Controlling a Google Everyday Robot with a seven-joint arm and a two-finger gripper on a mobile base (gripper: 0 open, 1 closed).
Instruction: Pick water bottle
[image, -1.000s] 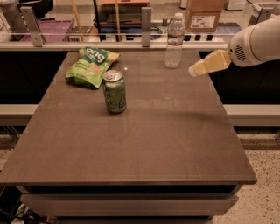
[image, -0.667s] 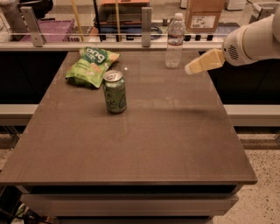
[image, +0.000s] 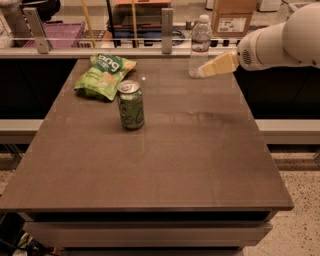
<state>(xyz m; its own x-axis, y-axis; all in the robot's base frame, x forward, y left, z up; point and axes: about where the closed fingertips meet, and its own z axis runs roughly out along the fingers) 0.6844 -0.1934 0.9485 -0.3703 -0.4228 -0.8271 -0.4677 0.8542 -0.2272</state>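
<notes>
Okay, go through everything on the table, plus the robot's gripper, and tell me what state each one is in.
water bottle: upright, cap on, at the far edge of the table.
soda can: upright, left of centre.
chip bag: lying flat behind the can.
gripper: raised above the table at the bottle's right side; contact unclear.

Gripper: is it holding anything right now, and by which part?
Nothing looks held. The gripper is at the far right of the table, its tip well above the table, beside the upright water bottle in view; contact cannot be told.
</notes>
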